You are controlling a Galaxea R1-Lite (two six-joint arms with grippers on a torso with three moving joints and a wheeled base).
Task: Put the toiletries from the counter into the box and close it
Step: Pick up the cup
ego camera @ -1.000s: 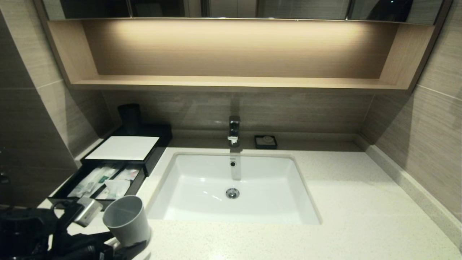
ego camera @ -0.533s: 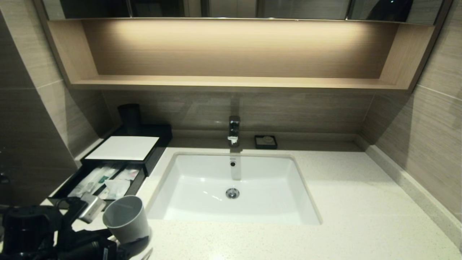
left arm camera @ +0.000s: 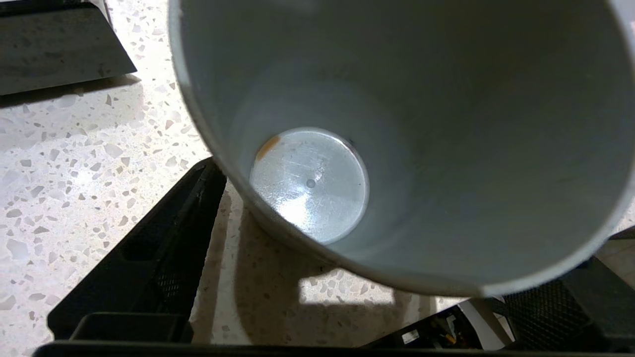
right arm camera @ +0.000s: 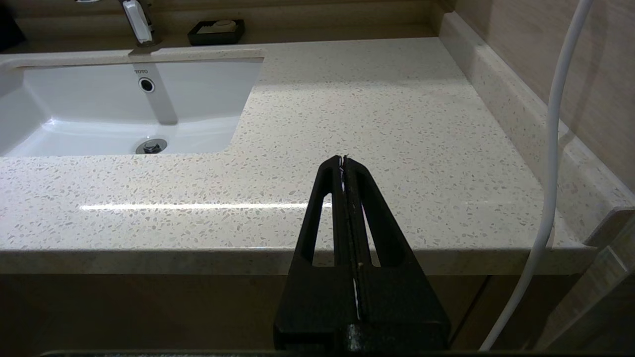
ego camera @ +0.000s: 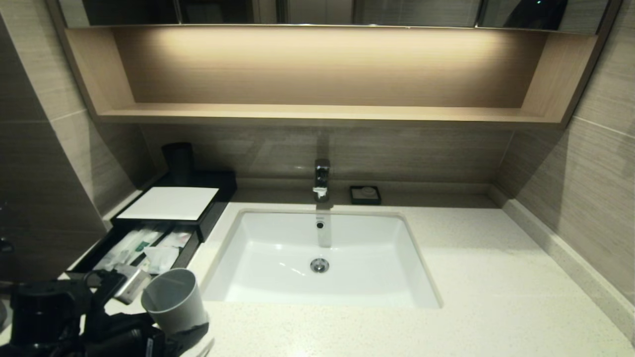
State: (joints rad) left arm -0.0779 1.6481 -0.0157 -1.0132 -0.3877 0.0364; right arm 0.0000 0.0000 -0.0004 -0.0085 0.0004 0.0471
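Open around a grey cup [ego camera: 174,301] standing at the near left corner of the counter [ego camera: 476,277], the left gripper [ego camera: 163,339] is sitting just in front of the box [ego camera: 208,223], its fingers not closed on the cup as far as I can judge, one dark finger [left arm camera: 144,277] showing beside the cup wall in the wrist view. The box's drawer [ego camera: 186,258] is standing pulled out toward me, and the toiletries [ego camera: 126,246] are lying inside it, the packet with the green band among them, beside a few other small white sachets. None of the packets is lying on the counter around the box that I can see, so packing looks finished and closing looks like what is left. The right gripper [right arm camera: 344,166] is hanging well to the right of the box, beyond the sink [ego camera: 320,258], over the counter's front edge, fingers pressed together on nothing. What worries me is the cup: it is sitting almost against the open drawer's front corner, and with the left hand open around it, any push on the drawer could knock the cup, or the cup could slip from a tilted hold and roll off the counter edge. A skewed shove could also jam the drawer crooked, or a packet riding high could be catching under the white panel [ego camera: 168,203].
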